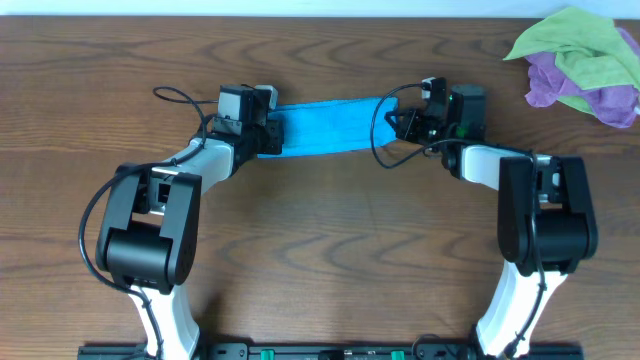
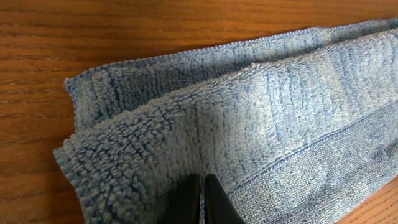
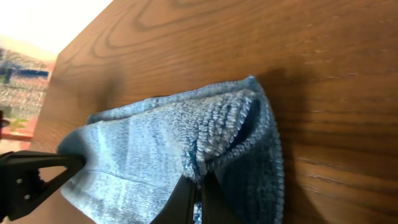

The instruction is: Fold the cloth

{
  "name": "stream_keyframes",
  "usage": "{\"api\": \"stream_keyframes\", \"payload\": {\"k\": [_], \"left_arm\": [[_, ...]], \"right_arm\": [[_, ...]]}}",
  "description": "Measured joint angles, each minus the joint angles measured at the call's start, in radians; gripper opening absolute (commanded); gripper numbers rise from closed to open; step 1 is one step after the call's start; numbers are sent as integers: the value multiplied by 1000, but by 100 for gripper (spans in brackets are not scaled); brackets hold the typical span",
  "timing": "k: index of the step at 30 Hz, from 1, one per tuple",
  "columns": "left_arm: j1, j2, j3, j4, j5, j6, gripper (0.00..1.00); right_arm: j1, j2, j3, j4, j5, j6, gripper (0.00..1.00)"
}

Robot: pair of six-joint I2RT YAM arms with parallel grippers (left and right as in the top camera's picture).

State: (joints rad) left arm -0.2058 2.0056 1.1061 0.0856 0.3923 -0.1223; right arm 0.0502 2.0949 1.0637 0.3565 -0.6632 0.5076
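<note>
A blue terry cloth (image 1: 325, 127) lies as a long folded strip across the far middle of the table. My left gripper (image 1: 266, 130) is at its left end and my right gripper (image 1: 400, 122) at its right end. In the left wrist view the jaws (image 2: 202, 202) are shut on the upper layer of the cloth (image 2: 261, 118), near its left edge. In the right wrist view the jaws (image 3: 198, 196) are shut on a bunched upper edge of the cloth (image 3: 155, 149), which is lifted a little off the wood.
A heap of green and purple cloths (image 1: 585, 65) lies at the far right corner. The table's far edge runs well beyond both grippers. Cables loop beside each wrist.
</note>
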Motion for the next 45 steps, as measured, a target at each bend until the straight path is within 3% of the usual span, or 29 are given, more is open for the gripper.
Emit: {"api": "stream_keyframes", "payload": {"k": [14, 15, 17, 19, 20, 21, 23, 29, 45], "left_arm": [[0, 0, 0, 0, 0, 0, 6], [0, 0, 0, 0, 0, 0, 6], [0, 0, 0, 0, 0, 0, 6], [0, 0, 0, 0, 0, 0, 6], [0, 0, 0, 0, 0, 0, 6], [0, 0, 0, 0, 0, 0, 6], [0, 0, 0, 0, 0, 0, 6], [0, 0, 0, 0, 0, 0, 6], [0, 0, 0, 0, -1, 0, 6]], "right_arm": [[39, 3, 67, -11, -92, 16, 2], [42, 3, 68, -22, -93, 16, 7], [45, 3, 68, -43, -92, 21, 25], [45, 5, 68, -55, -89, 16, 29], [43, 5, 68, -59, -89, 13, 41], [41, 5, 68, -60, -89, 15, 47], [36, 5, 68, -61, -85, 11, 49], [-8, 5, 71, -114, -73, 2, 99], [-54, -1, 146, -364, -19, -78, 99]]}}
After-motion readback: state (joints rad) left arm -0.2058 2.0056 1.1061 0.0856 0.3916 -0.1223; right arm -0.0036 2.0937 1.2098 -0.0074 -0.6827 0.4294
